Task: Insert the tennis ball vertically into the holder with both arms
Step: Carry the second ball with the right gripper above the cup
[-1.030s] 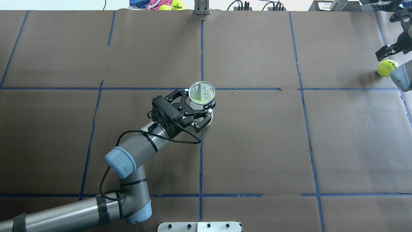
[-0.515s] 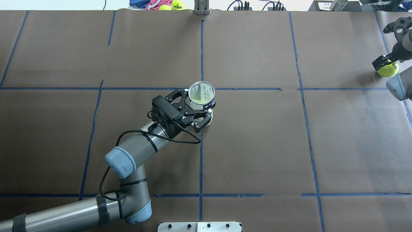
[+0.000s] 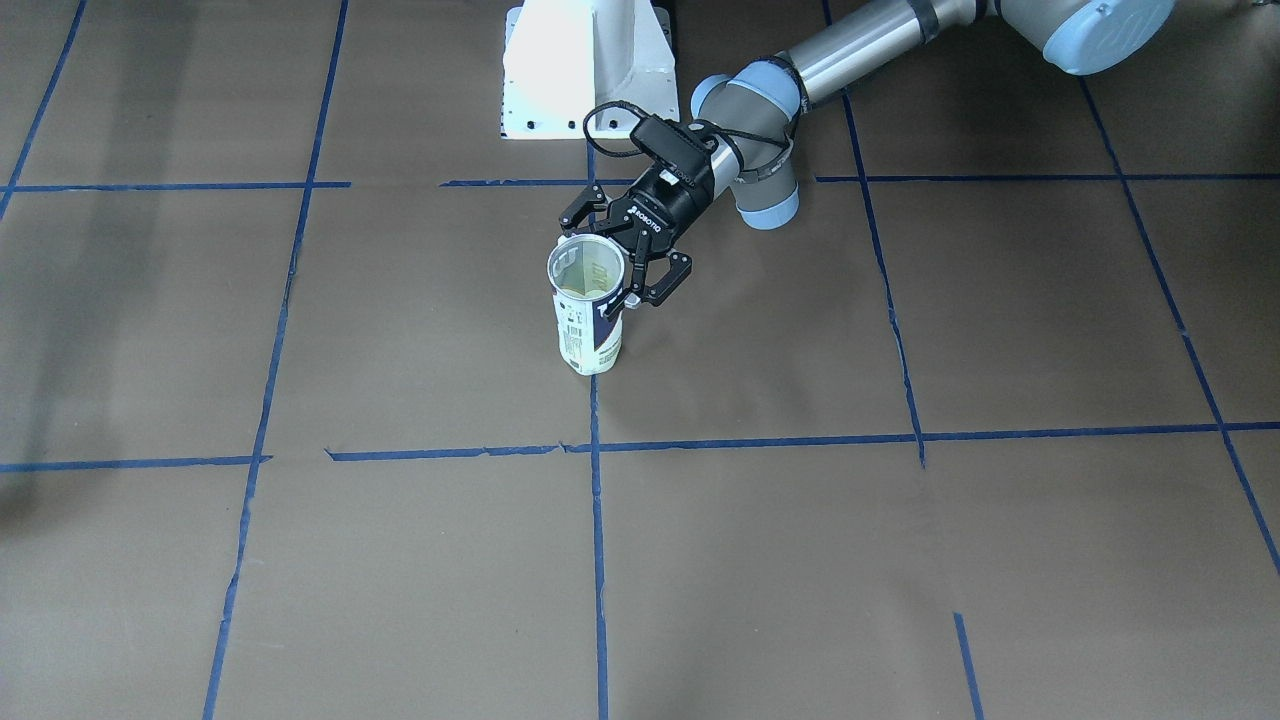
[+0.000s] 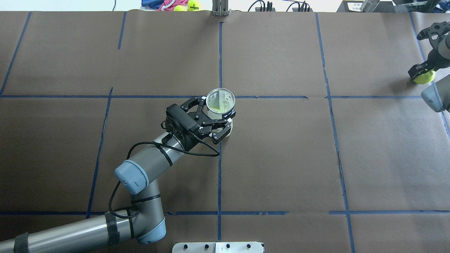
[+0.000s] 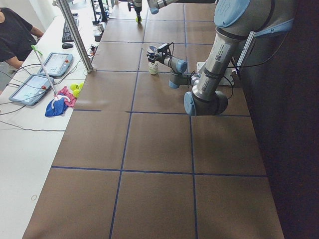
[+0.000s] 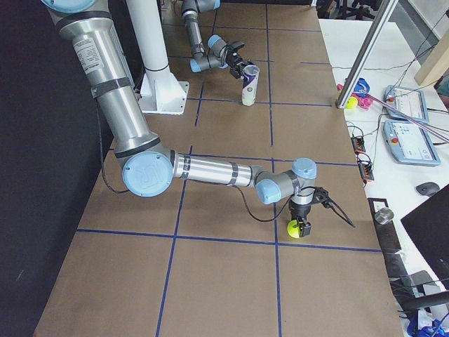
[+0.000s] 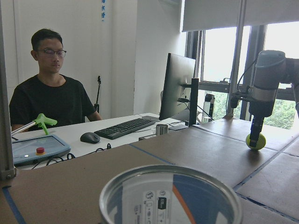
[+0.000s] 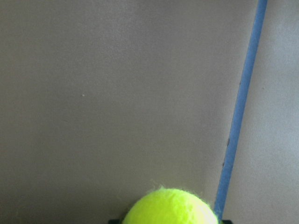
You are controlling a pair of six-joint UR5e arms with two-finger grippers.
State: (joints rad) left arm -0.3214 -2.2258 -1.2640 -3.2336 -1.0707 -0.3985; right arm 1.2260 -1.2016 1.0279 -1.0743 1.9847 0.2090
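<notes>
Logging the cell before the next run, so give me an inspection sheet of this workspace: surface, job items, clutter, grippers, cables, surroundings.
Surface: brown paper-covered table with blue tape grid lines.
Job's things: clear plastic labelled holder can upright at centre, mouth up; fuzzy yellow-green tennis ball on the paper at the robot's far right.
Clutter: spare yellow-green balls and a pink-and-blue cloth beyond the paper's far edge.
Grippers: left gripper clamped round the holder can near its rim; right gripper straddles the tennis ball, closure unclear.
Cables: black cable looped along the left arm.
Surroundings: seated person in a black T-shirt, monitor, keyboard, two tablets.
</notes>
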